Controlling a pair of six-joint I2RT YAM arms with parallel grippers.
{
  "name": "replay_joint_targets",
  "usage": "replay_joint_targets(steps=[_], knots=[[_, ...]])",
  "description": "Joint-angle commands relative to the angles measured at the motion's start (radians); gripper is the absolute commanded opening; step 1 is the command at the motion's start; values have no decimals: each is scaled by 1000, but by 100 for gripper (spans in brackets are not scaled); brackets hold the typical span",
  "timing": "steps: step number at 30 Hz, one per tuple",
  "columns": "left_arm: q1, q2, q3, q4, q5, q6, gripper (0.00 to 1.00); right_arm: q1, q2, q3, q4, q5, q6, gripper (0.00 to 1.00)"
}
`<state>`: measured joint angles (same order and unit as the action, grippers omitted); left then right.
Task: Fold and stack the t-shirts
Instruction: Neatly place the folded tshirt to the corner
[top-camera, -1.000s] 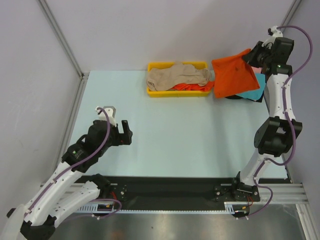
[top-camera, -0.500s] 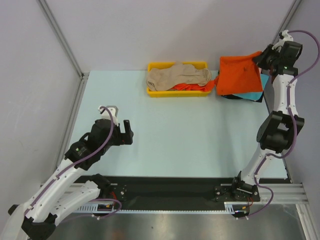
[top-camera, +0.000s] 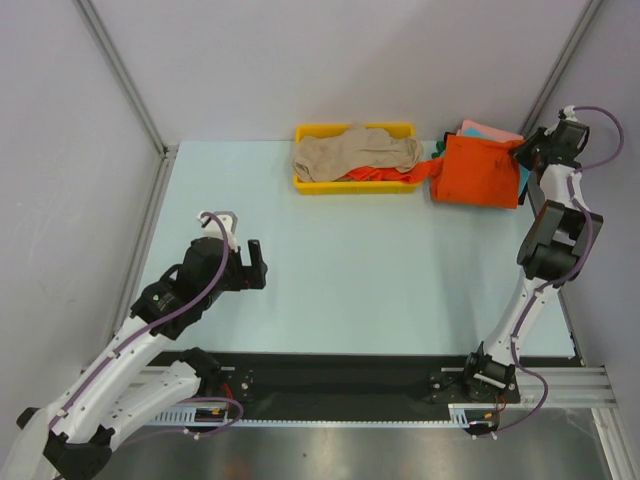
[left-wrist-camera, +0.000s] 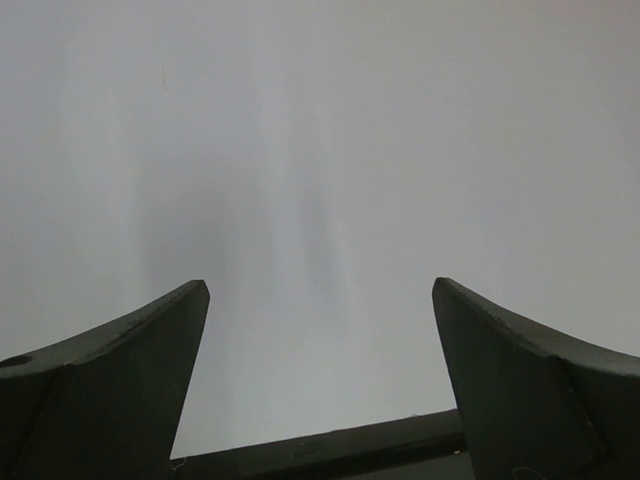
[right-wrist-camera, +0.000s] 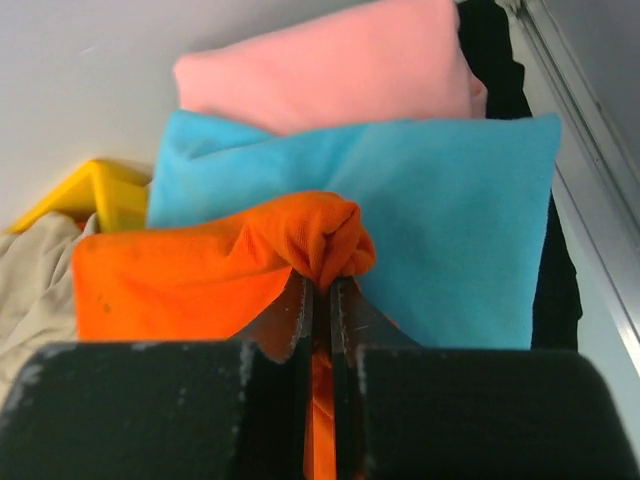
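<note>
Soft, even light from above keeps the top view bright and sharp, with hardly a shadow on the table (top-camera: 350, 260) and a dull glare on the metal rail (top-camera: 330, 445) at 6 o'clock, while the left gripper (left-wrist-camera: 320, 295) stands dark against a hazy pale wash and the right gripper (right-wrist-camera: 318, 295) blurs at 6 o'clock before the crisper orange shirt (right-wrist-camera: 180, 270).

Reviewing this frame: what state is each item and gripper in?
orange t-shirt, folded, being lowered over teal t-shirt, edge pinched by right gripper
teal t-shirt, folded, under the orange one
pink t-shirt, folded, partly covered by the teal one
beige t-shirt, crumpled in yellow tray
left gripper, open, empty
right gripper, fingers shut on orange t-shirt
</note>
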<state>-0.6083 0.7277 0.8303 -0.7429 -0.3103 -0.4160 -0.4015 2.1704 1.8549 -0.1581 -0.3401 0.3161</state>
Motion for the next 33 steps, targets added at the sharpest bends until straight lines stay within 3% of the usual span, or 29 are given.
replay_joint_targets(steps=[1,9,17,21,28,33], knots=[[5,-5,0,20,-3,22,100,-3,35,72,88,75,61,0],[5,-10,0,20,-6,20,100,1,131,130,57,262,101,0],[5,-13,0,20,-4,20,100,15,91,132,58,525,162,0],[5,-24,0,22,-6,19,100,33,140,272,-26,650,175,0],[5,-30,0,17,-13,17,100,39,229,423,-89,668,164,0],[5,-34,0,17,-13,16,100,47,269,403,-95,638,172,0]])
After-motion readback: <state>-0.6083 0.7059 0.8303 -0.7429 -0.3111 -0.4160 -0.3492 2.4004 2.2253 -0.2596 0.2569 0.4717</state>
